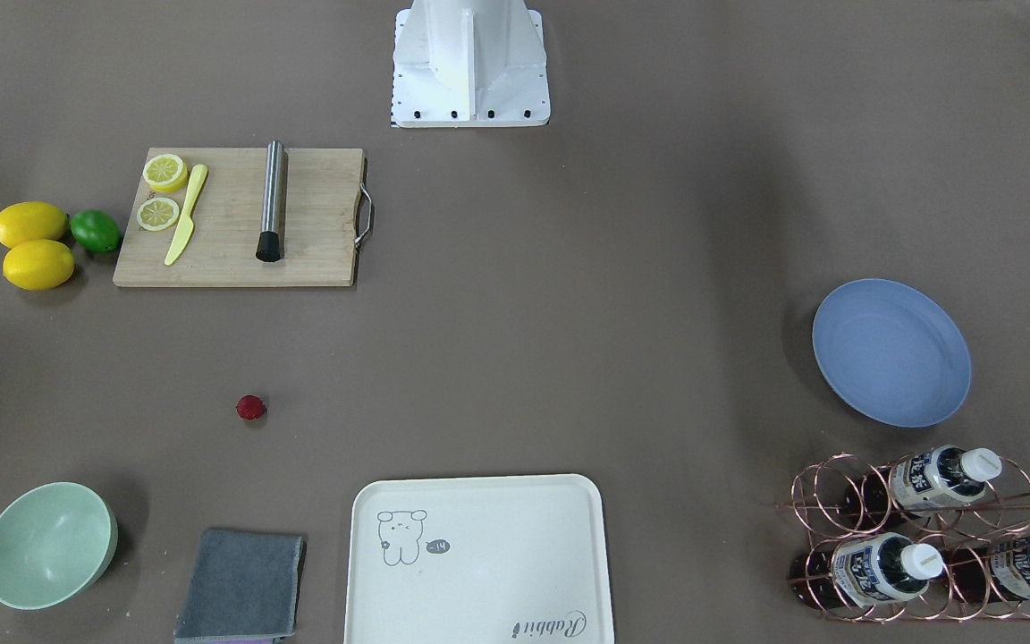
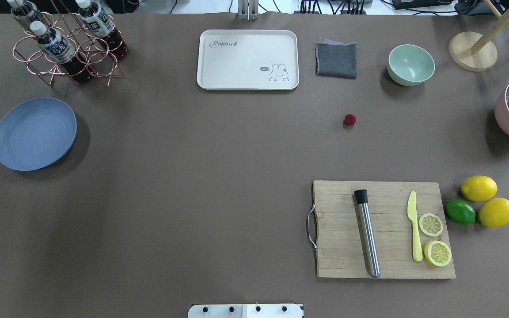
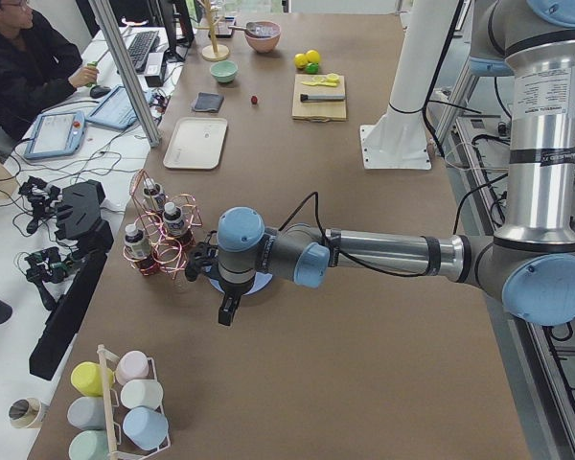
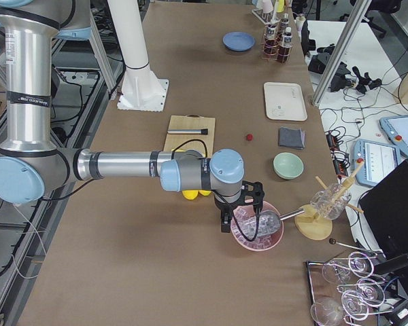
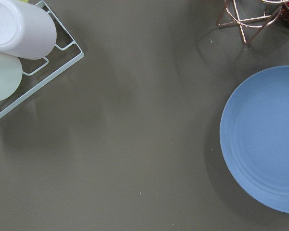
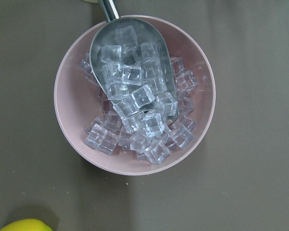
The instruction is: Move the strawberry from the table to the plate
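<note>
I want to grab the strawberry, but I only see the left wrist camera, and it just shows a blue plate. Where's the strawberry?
Observer: The strawberry lies on the table in the robot's right half, far from the plate.
Operator: Is anything in the way?
Observer: No, it sits in the open, between the mint bowl and the cutting board.
Operator: Which tool is closer?
Observer: The right tool, hanging over a pink bowl of ice at that end of the table.
</note>
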You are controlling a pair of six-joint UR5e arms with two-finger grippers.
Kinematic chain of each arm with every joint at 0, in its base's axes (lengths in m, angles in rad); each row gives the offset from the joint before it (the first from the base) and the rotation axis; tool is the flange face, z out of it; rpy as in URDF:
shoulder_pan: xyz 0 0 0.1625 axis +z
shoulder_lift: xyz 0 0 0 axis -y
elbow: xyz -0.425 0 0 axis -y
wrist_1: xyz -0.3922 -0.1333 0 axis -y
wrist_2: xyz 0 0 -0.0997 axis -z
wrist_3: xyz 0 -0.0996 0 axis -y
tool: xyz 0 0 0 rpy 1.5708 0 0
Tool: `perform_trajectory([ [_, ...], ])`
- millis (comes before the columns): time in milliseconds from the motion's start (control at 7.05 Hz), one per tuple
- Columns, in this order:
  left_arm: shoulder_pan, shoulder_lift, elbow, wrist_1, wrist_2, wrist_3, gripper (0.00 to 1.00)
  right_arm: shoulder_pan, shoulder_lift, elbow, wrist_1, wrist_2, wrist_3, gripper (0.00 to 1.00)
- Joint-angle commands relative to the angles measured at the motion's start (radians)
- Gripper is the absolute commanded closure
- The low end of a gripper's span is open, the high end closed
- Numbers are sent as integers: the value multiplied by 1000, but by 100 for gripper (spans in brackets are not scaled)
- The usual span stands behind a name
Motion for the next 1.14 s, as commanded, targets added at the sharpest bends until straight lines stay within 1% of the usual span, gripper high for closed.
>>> perform_trajectory([
  [0, -1, 0, -3, -1, 0, -2, 2, 0, 0, 1, -2, 1, 1, 0],
  [568, 0, -1, 2, -7, 2, 0, 2, 0, 1, 1, 0, 1, 2, 0],
  [993, -1, -12, -2, -7, 5, 0, 2, 6, 0, 30, -8, 16, 4, 0],
])
